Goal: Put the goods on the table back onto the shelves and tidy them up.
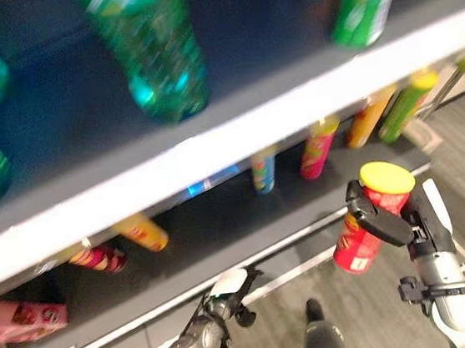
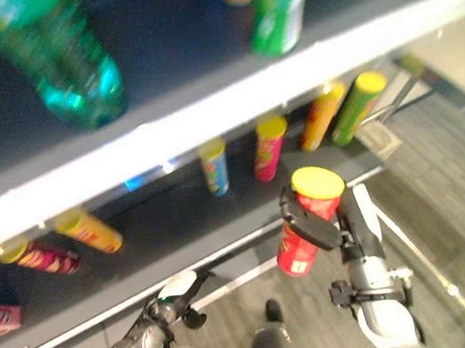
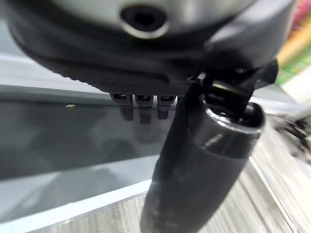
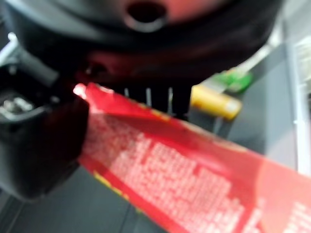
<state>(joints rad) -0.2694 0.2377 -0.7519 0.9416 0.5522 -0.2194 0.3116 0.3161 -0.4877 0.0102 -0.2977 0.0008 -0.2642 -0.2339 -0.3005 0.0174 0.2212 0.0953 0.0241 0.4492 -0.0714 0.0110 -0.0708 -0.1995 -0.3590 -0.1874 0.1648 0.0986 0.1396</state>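
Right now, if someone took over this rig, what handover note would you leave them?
Right hand: shut on the red can with the yellow lid, held in front of the lower shelf, not yet on it.
Left hand: holds nothing, low by the shelf's front edge; its fingers cannot be read.
Done: several cans already on the lower shelf, green bottles on the upper one.
Left: set the red can among the others.
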